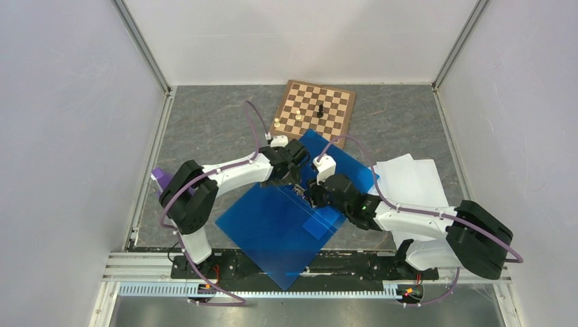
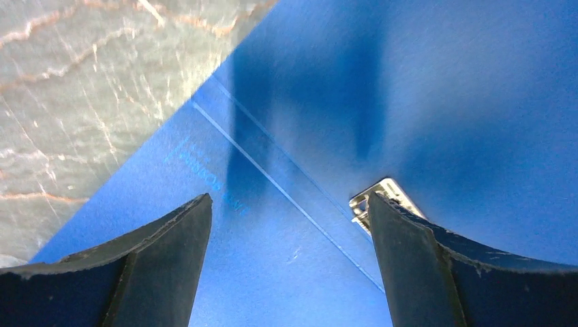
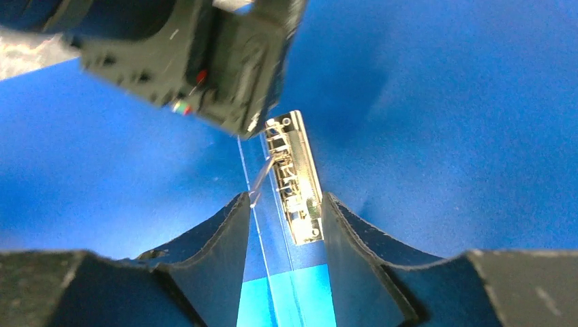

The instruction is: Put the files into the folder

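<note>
The blue folder (image 1: pixel 272 231) lies open on the table, one leaf tilted up toward the chessboard. Its metal clip (image 3: pixel 293 170) runs along the inner spine and also shows in the left wrist view (image 2: pixel 385 194). My left gripper (image 1: pixel 294 178) is open and empty, low over the folder (image 2: pixel 409 82) beside the clip's end. My right gripper (image 1: pixel 315 194) is open with a narrow gap (image 3: pixel 285 197), its fingers on either side of the spine and the clip's near end. The files (image 1: pixel 416 180), white sheets, lie on the table at the right, partly under the right arm.
A wooden chessboard (image 1: pixel 317 109) with a few pieces lies at the back centre, just beyond the folder. A purple object (image 1: pixel 161 178) sits at the left wall beside the left arm. The left gripper's body (image 3: pixel 204 68) is close beside the right gripper.
</note>
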Controlling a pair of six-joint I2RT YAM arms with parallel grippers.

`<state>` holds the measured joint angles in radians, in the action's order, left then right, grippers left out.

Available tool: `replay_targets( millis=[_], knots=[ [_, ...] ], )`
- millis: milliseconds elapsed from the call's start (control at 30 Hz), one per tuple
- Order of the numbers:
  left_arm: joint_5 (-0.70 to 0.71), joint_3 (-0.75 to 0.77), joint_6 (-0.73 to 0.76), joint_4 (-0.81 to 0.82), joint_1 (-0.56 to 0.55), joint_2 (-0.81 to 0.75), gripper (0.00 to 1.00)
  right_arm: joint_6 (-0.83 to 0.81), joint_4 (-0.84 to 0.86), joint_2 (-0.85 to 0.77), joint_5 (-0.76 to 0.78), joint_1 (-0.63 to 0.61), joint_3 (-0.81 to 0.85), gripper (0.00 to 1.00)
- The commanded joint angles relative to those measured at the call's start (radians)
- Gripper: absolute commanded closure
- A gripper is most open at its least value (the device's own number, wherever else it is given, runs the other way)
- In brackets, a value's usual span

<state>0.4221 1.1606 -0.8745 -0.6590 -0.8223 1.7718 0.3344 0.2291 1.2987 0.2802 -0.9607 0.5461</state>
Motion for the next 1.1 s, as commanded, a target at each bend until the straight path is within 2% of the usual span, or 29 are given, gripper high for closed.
replay_targets(
  millis=[0,67,133,200,567,1067],
  knots=[
    [-0.043,0.086,0.112,-0.031,0.044,-0.053,0.10,-0.167,0.074,-0.081,-0.116,0.002,-0.034,0.55],
    [-0.046,0.094,0.118,-0.042,0.061,-0.078,0.10,-0.194,0.057,-0.101,-0.124,0.001,-0.048,0.58],
    [-0.049,0.094,0.120,-0.055,0.076,-0.108,0.10,-0.218,0.035,-0.107,-0.139,0.000,-0.056,0.68],
    [-0.051,0.092,0.119,-0.066,0.088,-0.132,0.10,-0.237,0.020,-0.097,-0.161,-0.001,-0.060,0.71],
    [-0.052,0.051,0.120,-0.091,0.120,-0.274,0.10,-0.321,-0.030,0.057,-0.139,-0.038,0.049,0.75],
    [-0.023,0.022,0.131,-0.126,0.141,-0.375,0.10,-0.373,-0.052,0.362,-0.133,-0.011,0.352,0.78]
  ],
)
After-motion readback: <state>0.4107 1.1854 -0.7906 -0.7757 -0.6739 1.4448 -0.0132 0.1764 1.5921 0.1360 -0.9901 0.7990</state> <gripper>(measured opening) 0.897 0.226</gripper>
